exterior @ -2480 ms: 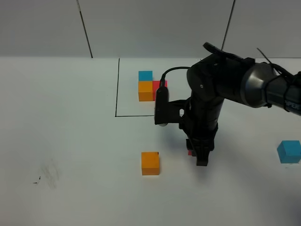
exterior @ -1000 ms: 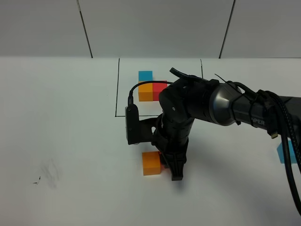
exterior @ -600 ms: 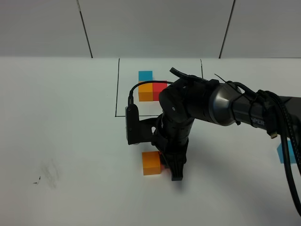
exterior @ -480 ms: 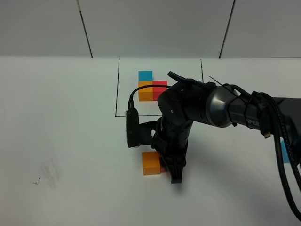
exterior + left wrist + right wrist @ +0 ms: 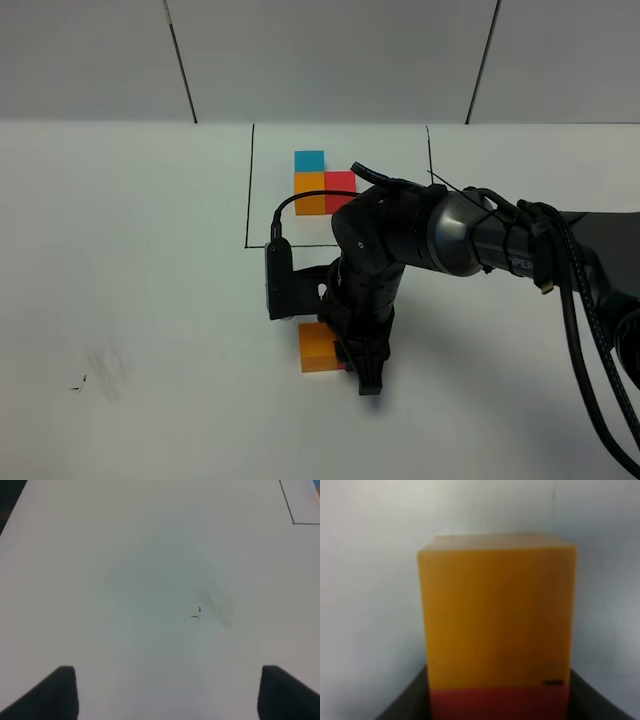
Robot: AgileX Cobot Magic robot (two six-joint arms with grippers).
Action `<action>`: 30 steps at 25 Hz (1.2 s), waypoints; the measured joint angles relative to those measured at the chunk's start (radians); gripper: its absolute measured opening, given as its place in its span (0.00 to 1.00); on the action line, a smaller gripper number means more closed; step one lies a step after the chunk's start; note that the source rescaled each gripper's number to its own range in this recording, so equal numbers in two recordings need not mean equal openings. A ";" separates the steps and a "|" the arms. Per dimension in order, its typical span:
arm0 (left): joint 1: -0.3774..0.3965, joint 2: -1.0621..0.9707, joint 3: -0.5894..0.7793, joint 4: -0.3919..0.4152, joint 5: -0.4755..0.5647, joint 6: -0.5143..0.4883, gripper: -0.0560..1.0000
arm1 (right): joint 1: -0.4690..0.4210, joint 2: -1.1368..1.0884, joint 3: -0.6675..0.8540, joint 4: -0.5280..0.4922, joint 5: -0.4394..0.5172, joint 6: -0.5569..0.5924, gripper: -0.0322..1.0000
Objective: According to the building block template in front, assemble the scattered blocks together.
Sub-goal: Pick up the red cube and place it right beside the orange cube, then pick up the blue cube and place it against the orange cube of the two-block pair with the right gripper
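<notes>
Cubes in view: three in the building block template (image 5: 322,180), two loose ones nearer the front.
One thin black drawn rectangle (image 5: 248,200) at the far middle of the white table (image 5: 150,250) frames the template's tight L: one blue cube (image 5: 309,160) farthest, the template orange cube (image 5: 310,192) just nearer, and the template red cube (image 5: 341,182) touching its right side. Nearer, the loose orange cube (image 5: 316,350) rests on the table. The right gripper (image 5: 366,378) is clamped on the loose red cube (image 5: 497,702), which sits flush against that orange cube's right side. The left gripper (image 5: 167,695) hangs over the table's left part by one grey smudge (image 5: 215,605), its two fingertips spread wide, released.
</notes>
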 joint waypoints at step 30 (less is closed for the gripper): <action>0.000 0.000 0.000 0.000 0.000 0.000 0.67 | -0.135 -0.405 0.198 -0.197 0.106 0.983 1.00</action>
